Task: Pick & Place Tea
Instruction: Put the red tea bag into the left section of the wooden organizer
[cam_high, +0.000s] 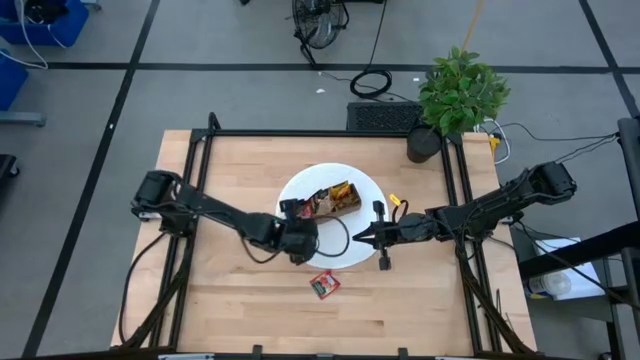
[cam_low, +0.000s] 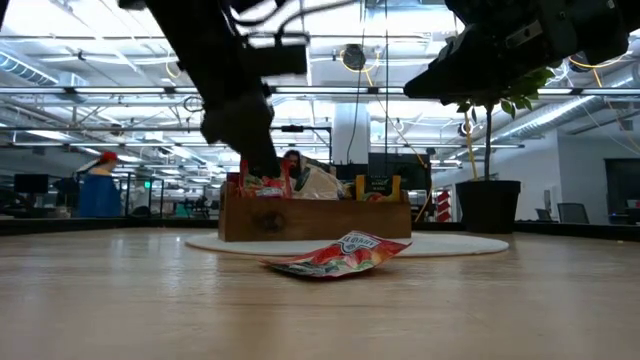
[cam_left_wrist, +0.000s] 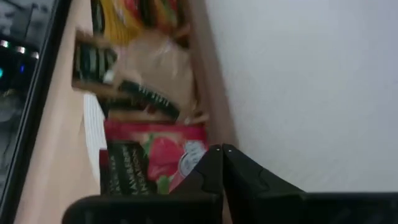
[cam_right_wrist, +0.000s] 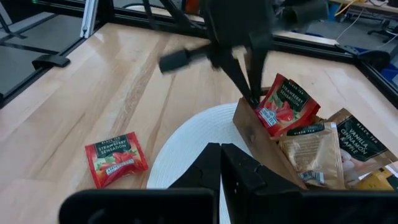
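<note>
Tea sachets stand in the wooden tray on the white mat at the table's middle. One red sachet lies near the front edge. Left gripper, jaws pressed together, touches the tray's end by a strawberry sachet. Right gripper hovers closed over the mat's right edge.

Dark jointed arms, black cables

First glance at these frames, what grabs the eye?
The wooden tray on the white round mat mid-table, stuffed with tea sachets, with the left pincer shut at its end by an upright red strawberry sachet. Next, a lone red sachet lying flat on the bare table in front of the mat. The right pincer hovers shut over the mat's edge.
</note>
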